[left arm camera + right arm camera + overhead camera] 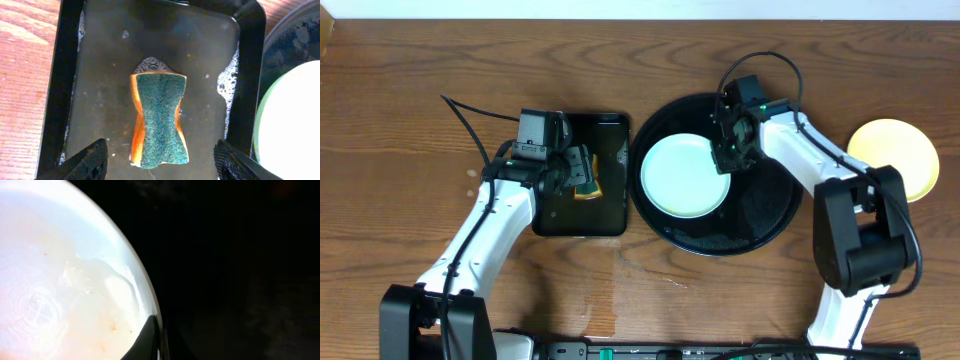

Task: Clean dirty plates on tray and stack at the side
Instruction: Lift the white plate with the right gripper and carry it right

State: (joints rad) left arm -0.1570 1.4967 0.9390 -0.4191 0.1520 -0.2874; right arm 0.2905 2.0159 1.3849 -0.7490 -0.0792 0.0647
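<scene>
Left pincer (162, 157): fingers spread wide apart, hanging over the sponge (159, 120) and gripping nothing.
Right pincer (732, 150): low at the right edge of the pale plate (685, 175). One dark fingertip (150, 340) shows at the rim, but I cannot tell whether it is clamped.
Plates: the pale one lies on the round black tray (760, 225), wet, with faint orange specks. A yellow plate (895, 158) sits on the table (400, 100) to the right, apart from the tray.
Sponge: lying in the small soapy tray (247, 90), pinched at the waist.
Risk, grip: a soaked sponge is soft, so a shallow closing could squeeze it out sideways.
Risk, plate: if the rim is not truly held, scrubbing could skid the slick plate across the glossy tray.
Risk, drips: carrying the sponge across would likely wet the wood between the trays.
</scene>
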